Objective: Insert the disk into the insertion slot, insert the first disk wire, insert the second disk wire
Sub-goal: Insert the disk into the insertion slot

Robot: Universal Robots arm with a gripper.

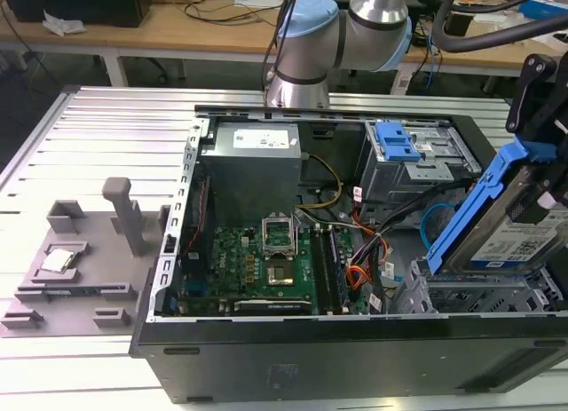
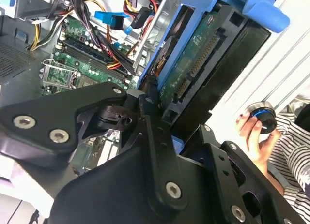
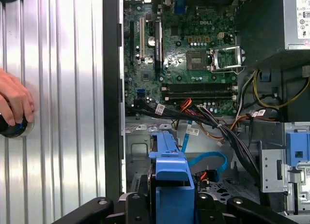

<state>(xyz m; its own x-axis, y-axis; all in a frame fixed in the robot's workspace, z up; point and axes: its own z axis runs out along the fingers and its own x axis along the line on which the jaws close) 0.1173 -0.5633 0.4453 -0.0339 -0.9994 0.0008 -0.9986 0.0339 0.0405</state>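
Pincer: the black pincer [image 2: 177, 115] is closed tight on the disk, and a finger [image 2: 151, 118] presses on its side.
Disk: the silver disk [image 1: 519, 242] sits in its blue frame [image 1: 475, 207]. The pincer holds it up on a slant, not flat. The far end of the blue frame sticks out past the pincer in both wrist views.
Slot: the grey metal slot [image 1: 470, 296], full of little holes, is right under the pincer at a corner of the case. The low end of the disk looks to be at the slot's top edge, but I cannot tell if they touch.
Blue wire: a blue wire [image 3: 209, 160] loops loose in the case, just below the pincer.
Other wires: a bunch of orange, red and black wires [image 3: 218, 122] lies a bit farther from the pincer.
Cage: a grey cage with a blue latch [image 1: 397, 143] stands beside the pincer, deeper in the case.
Green board: the green board [image 1: 266, 260] lies flat in the case, well apart from the pincer.
Case: the black computer case [image 1: 355, 358] lies open on the desk.
Desk: the silver ribbed desk [image 1: 106, 127] carries it all.
Hand: a person's hand [image 2: 252, 132] holds a round black-and-blue knob [image 2: 262, 115] on the desk, outside the case and off to one side of the pincer.
Grey holder: a grey holder [image 1: 80, 251] sits on the desk, far from the pincer.
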